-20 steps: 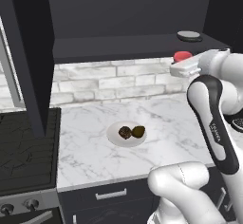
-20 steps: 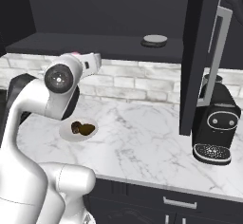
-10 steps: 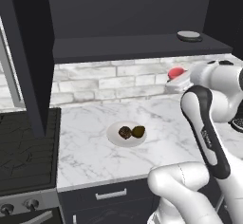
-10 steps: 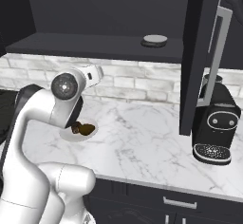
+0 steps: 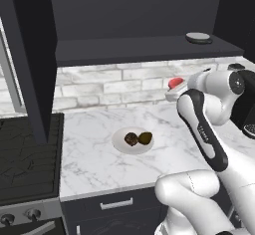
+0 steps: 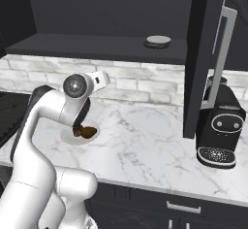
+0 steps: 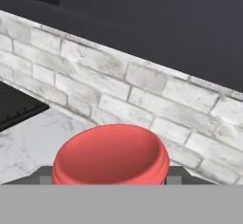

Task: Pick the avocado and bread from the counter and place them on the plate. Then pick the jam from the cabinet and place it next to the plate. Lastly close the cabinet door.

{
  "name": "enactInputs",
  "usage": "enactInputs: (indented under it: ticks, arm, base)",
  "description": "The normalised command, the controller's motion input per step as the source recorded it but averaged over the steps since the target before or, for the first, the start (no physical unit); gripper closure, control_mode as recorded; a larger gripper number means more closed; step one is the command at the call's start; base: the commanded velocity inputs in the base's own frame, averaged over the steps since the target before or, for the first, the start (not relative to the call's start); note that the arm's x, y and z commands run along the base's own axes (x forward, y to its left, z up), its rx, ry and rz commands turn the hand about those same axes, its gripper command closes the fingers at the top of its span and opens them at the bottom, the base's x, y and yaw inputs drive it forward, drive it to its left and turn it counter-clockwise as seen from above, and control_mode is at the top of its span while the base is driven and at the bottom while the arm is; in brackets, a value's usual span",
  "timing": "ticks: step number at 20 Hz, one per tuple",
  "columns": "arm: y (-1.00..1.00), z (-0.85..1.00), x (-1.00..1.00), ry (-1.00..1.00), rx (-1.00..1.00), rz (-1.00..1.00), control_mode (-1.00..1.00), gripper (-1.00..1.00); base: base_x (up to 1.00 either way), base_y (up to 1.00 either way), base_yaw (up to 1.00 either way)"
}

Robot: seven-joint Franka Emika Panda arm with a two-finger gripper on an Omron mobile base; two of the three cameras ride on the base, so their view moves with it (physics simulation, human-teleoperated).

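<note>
My gripper [image 5: 173,91] is shut on the red jam [image 5: 176,82] and holds it in the air before the brick backsplash, above the counter [image 5: 94,152] and to the right of the plate. In the hand view the jam [image 7: 111,155] sits low between the finger tips. The white plate [image 5: 119,147] lies mid-counter with the dark brown bread [image 5: 131,138] and the olive avocado [image 5: 145,138] on it, side by side. The right base view shows the plate [image 6: 92,138] and bread partly behind my arm. The cabinet door [image 5: 30,55] stands open.
A grey flat disc [image 5: 198,37] lies on the cabinet shelf [image 5: 139,47]. The other open door [image 6: 201,53] hangs above a black coffee machine [image 6: 220,131] at the counter's right. A stove [image 5: 25,154] borders the counter on the left.
The arm has come down and a little left from the shelf's height, carrying the jam from the cabinet's edge to in front of the backsplash. Plate, bread and avocado have not moved.
</note>
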Motion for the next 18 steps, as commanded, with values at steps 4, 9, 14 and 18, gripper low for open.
enactInputs:
  ticks: [4,9,14,18]
  arm:
    - [0.0,-0.37,0.51,0.03,-0.01,0.0,-1.0,1.0]
    - [-0.03,-0.41,0.41,0.03,-0.01,0.0,-1.0,1.0]
    - [-0.27,-0.52,0.12,0.02,0.0,0.0,-1.0,1.0]
    - [-0.41,-0.65,0.0,0.03,0.0,0.0,-1.0,1.0]
  base:
    - [0.0,0.0,0.0]
    - [0.0,0.0,0.0]
    - [0.0,0.0,0.0]
    - [0.0,0.0,0.0]
